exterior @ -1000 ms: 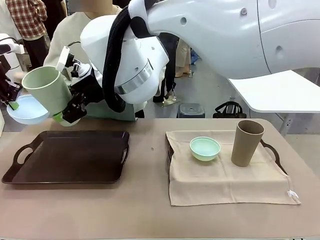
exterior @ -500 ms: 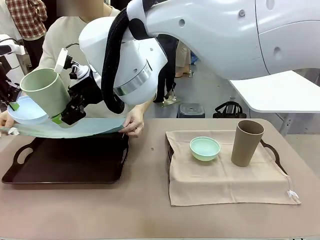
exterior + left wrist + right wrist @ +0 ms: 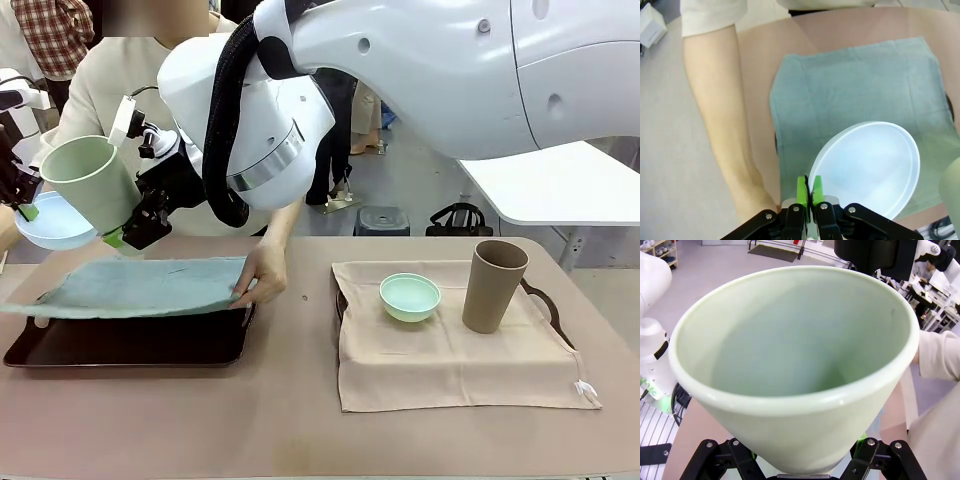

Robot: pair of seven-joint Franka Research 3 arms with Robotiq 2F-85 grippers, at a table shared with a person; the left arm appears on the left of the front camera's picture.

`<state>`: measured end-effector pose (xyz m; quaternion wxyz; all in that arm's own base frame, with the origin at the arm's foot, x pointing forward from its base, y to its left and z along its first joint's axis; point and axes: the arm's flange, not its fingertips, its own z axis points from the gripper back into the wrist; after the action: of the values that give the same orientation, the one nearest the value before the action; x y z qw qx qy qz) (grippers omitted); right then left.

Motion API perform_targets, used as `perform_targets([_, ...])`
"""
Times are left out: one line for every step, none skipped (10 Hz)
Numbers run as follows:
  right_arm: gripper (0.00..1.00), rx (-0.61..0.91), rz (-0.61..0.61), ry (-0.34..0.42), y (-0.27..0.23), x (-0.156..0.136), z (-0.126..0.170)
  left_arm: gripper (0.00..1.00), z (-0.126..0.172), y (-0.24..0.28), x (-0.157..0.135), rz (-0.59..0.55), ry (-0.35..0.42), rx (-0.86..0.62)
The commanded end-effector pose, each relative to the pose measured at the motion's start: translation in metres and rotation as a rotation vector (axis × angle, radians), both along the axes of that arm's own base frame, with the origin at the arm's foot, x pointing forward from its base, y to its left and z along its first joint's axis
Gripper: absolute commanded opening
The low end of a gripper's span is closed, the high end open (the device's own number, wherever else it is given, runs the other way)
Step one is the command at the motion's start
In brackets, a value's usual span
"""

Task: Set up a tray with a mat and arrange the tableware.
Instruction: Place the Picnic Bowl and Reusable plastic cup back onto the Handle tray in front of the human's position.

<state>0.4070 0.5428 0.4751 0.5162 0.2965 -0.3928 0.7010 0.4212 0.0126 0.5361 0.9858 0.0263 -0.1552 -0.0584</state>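
Gripped at its base by the right gripper (image 3: pixel 128 232), the light green tumbler (image 3: pixel 92 186) hangs tilted in the upper left of the front view, matte, its mouth turned up and leftward; the wrist view looks straight into its empty inside. At the far left edge, the left gripper (image 3: pixel 807 194) pinches the rim of the pale blue bowl (image 3: pixel 869 167) between tightly closed green pads, holding it over a grey-green mat (image 3: pixel 135 286). That mat is spread over the dark tray (image 3: pixel 130 344), a person's hand (image 3: pixel 260 277) holding its right edge. Right of centre, a beige cloth (image 3: pixel 450 357) covers a second tray (image 3: pixel 546 305); on it stand the mint green bowl (image 3: pixel 410 297), empty, and the brown tumbler (image 3: pixel 493 285), upright and just right of the bowl. Both trays rest on a brown table (image 3: pixel 300 420); behind it lie a grey floor and a white tabletop (image 3: pixel 560 185).
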Motion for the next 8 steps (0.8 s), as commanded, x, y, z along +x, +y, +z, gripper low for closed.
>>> perform_targets([0.0,0.004,0.015,-0.008,0.0045,0.003,0.0023,0.04,0.0012,-0.0005,0.0001,-0.005,-0.004,0.0])
perform_targets([0.0,0.004,0.015,-0.008,0.0045,0.003,0.0023,0.04,0.0012,-0.0005,0.0001,-0.005,-0.004,0.0])
perform_targets([0.0,0.004,0.015,-0.008,0.0045,0.003,0.0023,0.04,0.0012,-0.0005,0.0001,-0.005,-0.004,0.0])
perform_targets([0.0,0.004,0.015,-0.008,0.0045,0.003,0.0023,0.04,0.0012,-0.0005,0.0001,-0.005,-0.004,0.0])
perform_targets([0.0,0.004,0.015,-0.008,0.0045,0.003,0.0023,0.04,0.0012,-0.0005,0.0001,-0.005,-0.004,0.0])
perform_targets([0.0,0.004,0.015,-0.008,0.0045,0.003,0.0023,0.04,0.0012,-0.0005,0.0001,-0.005,-0.004,0.0])
perform_targets([0.0,0.004,0.015,-0.008,0.0045,0.003,0.0023,0.04,0.0012,-0.0005,0.0001,-0.005,-0.004,0.0])
perform_targets([0.0,0.004,0.015,-0.008,0.0045,0.003,0.0023,0.04,0.0012,-0.0005,0.0001,-0.005,-0.004,0.0])
